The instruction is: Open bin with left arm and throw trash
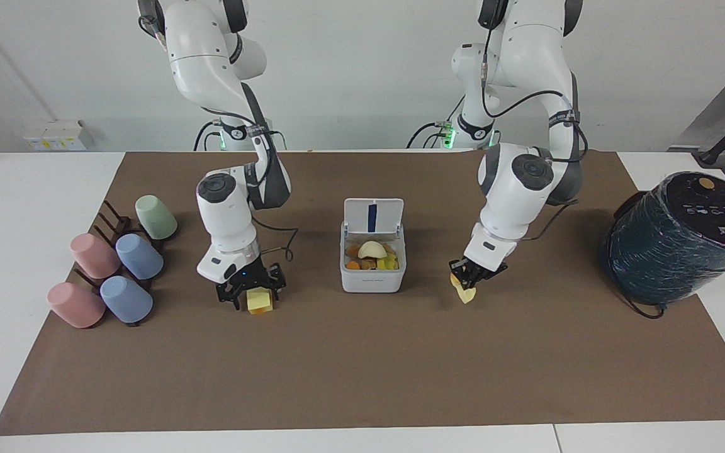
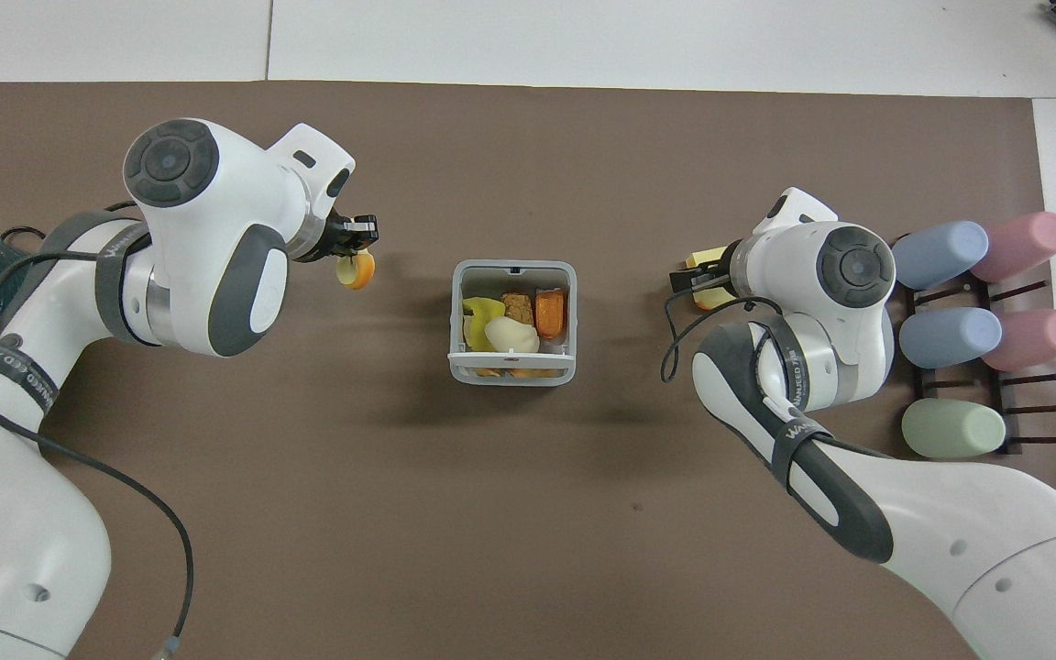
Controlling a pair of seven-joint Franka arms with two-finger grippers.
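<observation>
Your left gripper [image 1: 471,277] clamps a yellow slab [image 1: 465,293], orange-edged, lifted off the mat beside the bin [image 1: 372,281]. Your right gripper [image 1: 250,291] straddles the other slab [image 1: 260,301] on the mat; its jaws are open, not gripping it. Bin lid [image 1: 373,217] stands open, a cream lump [image 1: 372,250] inside. Both forearms point steeply down.

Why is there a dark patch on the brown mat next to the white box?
That is shadow: in the overhead view, a soft blurry one lies on the mat beside the bin, nearer the robots; in the facing view, fainter shadows sit under the left gripper and right gripper.
</observation>
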